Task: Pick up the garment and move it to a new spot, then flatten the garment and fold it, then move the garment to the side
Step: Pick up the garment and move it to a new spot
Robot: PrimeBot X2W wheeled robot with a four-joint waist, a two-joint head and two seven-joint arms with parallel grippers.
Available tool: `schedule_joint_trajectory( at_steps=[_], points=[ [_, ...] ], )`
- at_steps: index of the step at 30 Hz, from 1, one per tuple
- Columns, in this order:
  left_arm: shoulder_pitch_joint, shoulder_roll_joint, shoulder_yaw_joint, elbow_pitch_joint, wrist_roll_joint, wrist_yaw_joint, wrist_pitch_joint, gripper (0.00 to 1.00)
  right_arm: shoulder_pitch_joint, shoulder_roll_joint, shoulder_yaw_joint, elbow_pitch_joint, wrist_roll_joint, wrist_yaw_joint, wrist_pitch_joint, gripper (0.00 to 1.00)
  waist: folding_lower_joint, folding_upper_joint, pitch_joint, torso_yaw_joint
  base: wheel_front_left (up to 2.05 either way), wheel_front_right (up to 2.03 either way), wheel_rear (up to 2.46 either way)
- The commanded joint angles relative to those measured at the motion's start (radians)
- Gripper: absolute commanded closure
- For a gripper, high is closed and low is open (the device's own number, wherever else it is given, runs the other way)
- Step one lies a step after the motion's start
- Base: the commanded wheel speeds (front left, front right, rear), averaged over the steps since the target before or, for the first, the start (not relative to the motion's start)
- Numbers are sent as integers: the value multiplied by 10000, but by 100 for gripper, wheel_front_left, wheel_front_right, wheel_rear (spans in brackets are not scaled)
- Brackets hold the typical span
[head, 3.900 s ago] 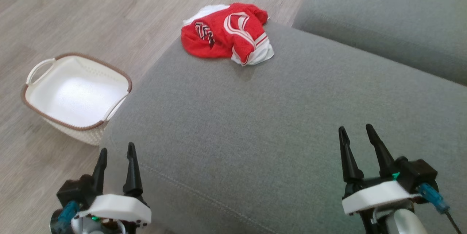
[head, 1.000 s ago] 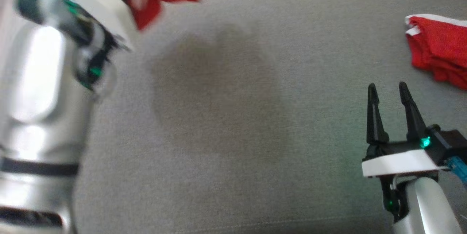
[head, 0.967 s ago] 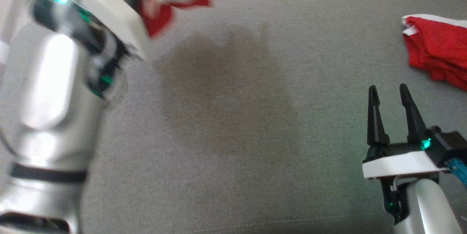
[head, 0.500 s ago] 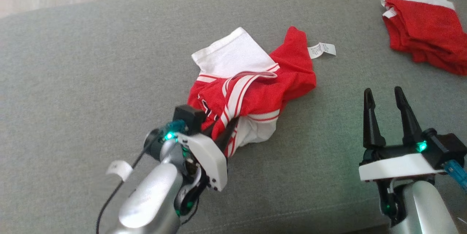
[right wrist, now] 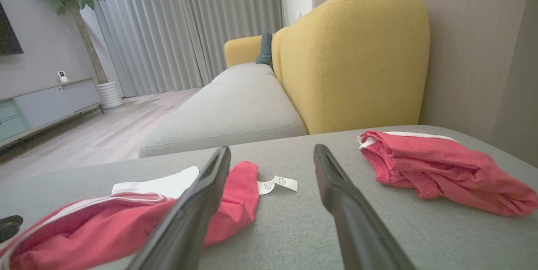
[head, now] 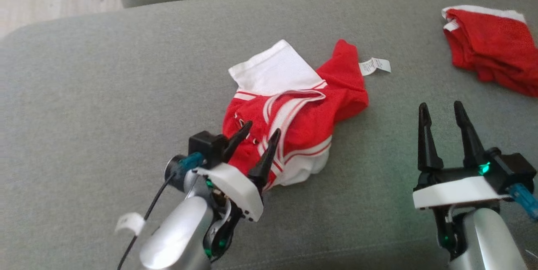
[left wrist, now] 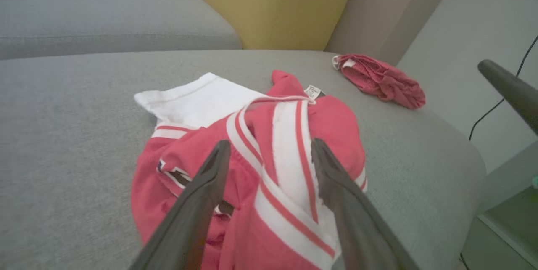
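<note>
Though crumpled into a heap, garment [head: 302,114]: red-and-white jersey, lying mid-cushion on grey sofa [head: 105,93]. Handling, as judged: light, limp, no stiffness; likely to bunch and drag on the upholstery rather than slide. Best holds: hem of white panel [head: 273,68] or striped band, pinched at an edge, not the bulk. Left gripper [head: 261,131]: jaws spread, holding nothing, over the heap's near edge; contact possible, unclear. Right gripper [head: 440,110]: jaws spread, empty, apart from the heap. Second red garment [head: 491,47]: far right of cushion.
</note>
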Motion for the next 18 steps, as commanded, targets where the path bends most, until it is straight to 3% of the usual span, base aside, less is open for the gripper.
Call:
schedule_joint_trajectory(
  at_steps=[1,10,18],
  points=[
    [-24,-1,385,-433,-110,101,-223,0,-174,-43,293,-257,-38,-9,-129,0,0,-1,-193,174,0,0,0],
    [942,414,1352,-1705,-351,803,-948,0,-25,-43,361,-174,-71,-9,-124,0,0,-1,-834,623,0,0,0],
    [2168,988,2394,-2644,198,1586,-1127,0,347,-43,310,-117,7,-9,-130,0,0,-1,-1176,890,0,0,0]
  ],
)
